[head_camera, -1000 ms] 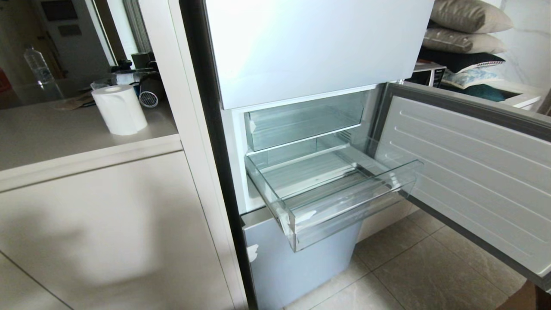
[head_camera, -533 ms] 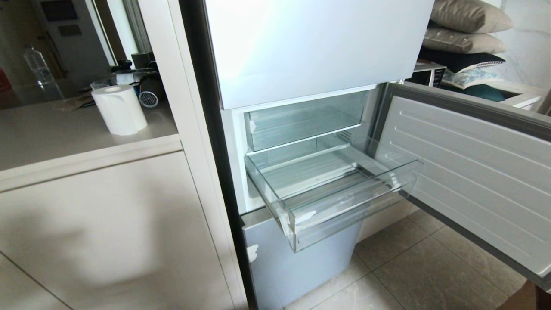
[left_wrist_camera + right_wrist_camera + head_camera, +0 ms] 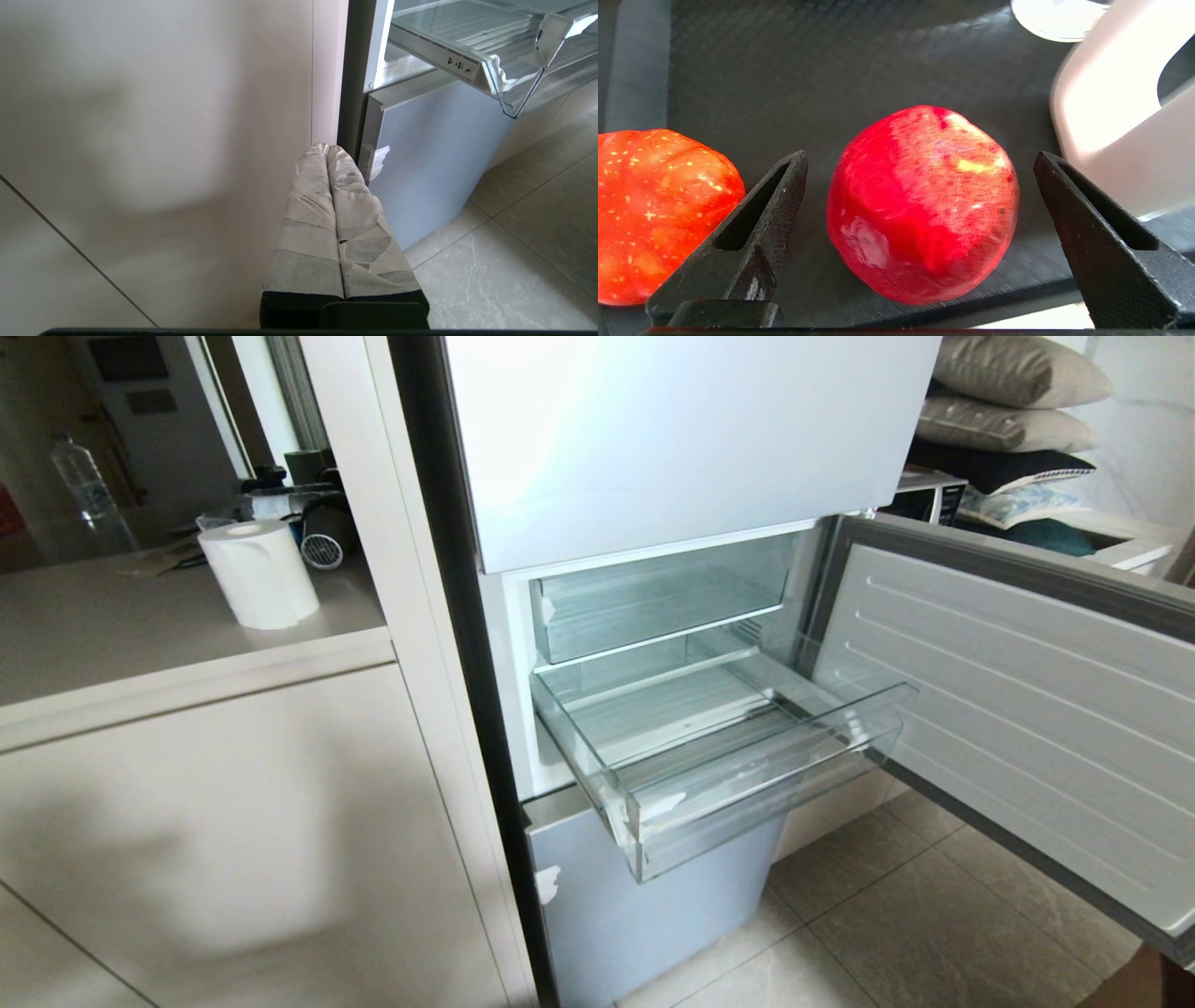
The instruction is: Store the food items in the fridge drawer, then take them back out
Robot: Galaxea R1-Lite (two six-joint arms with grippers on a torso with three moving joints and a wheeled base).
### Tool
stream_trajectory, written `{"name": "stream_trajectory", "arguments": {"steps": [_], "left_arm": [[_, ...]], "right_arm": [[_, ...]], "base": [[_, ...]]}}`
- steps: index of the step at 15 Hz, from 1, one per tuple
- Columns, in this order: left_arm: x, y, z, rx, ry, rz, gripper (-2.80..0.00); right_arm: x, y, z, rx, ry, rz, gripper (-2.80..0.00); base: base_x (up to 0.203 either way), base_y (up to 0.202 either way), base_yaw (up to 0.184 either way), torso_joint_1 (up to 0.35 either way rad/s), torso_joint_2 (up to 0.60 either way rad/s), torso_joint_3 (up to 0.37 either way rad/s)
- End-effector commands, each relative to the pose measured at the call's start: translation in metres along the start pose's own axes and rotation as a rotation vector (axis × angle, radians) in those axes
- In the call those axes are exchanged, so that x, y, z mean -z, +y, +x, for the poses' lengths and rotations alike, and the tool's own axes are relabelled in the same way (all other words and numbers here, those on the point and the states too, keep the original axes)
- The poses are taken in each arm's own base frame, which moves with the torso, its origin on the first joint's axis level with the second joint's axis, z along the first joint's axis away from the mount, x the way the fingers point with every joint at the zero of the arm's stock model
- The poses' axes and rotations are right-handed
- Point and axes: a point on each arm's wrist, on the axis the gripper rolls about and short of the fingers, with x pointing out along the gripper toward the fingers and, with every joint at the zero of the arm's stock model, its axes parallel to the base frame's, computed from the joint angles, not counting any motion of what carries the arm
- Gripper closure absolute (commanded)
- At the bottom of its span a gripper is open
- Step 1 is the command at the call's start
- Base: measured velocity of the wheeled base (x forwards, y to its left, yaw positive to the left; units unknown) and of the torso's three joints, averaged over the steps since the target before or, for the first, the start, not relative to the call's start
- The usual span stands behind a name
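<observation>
In the right wrist view a glossy red apple [image 3: 924, 205], one of the food items, rests on a dark textured surface [image 3: 831, 70]. My right gripper [image 3: 920, 156] is open, one black finger on each side of the apple with a gap on both sides. A second red-orange speckled fruit [image 3: 654, 210] lies beside one finger. The fridge drawer [image 3: 747, 775], clear plastic, is pulled out and holds nothing; its taped corner shows as the drawer [image 3: 514, 84] in the left wrist view. My left gripper [image 3: 327, 149], tape-wrapped, is shut and parked low beside the cabinet.
The fridge door [image 3: 1027, 709] hangs open to the right of the drawer. A second clear bin [image 3: 653, 597] sits above it, a pale-blue panel [image 3: 644, 896] below. A paper roll [image 3: 260, 571] stands on the left counter. A white rounded object [image 3: 1125, 121] lies close beside the apple.
</observation>
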Motion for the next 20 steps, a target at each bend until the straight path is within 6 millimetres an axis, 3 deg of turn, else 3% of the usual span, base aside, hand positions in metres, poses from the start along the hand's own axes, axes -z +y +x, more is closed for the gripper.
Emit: {"name": "stream_trajectory", "arguments": {"steps": [1,8,9,12,14,18,20], "left_arm": [[0.000,0.000,0.000,0.000,0.001,0.000,0.00],[0.000,0.000,0.000,0.000,0.001,0.000,0.00],[0.000,0.000,0.000,0.000,0.001,0.000,0.00],[0.000,0.000,0.000,0.000,0.001,0.000,0.00],[0.000,0.000,0.000,0.000,0.001,0.000,0.00],[0.000,0.000,0.000,0.000,0.001,0.000,0.00],[0.000,0.000,0.000,0.000,0.001,0.000,0.00]], "right_arm": [[0.002,0.000,0.006,-0.005,0.002,-0.004,-2.80],[0.009,0.008,0.017,-0.029,0.022,-0.010,-2.80],[0.009,0.009,0.017,-0.031,0.023,-0.011,0.00],[0.009,0.011,0.015,-0.033,0.027,-0.012,0.00],[-0.002,0.013,0.003,-0.031,-0.003,-0.007,0.00],[-0.035,0.023,-0.056,-0.030,-0.111,0.016,0.00],[-0.042,0.031,-0.099,-0.033,-0.157,0.012,0.00]], "base": [[0.000,0.000,0.000,0.000,0.00,0.000],[0.000,0.000,0.000,0.000,0.00,0.000],[0.000,0.000,0.000,0.000,0.00,0.000],[0.000,0.000,0.000,0.000,0.00,0.000],[0.000,0.000,0.000,0.000,0.00,0.000],[0.000,0.000,0.000,0.000,0.00,0.000],[0.000,0.000,0.000,0.000,0.00,0.000]]}}
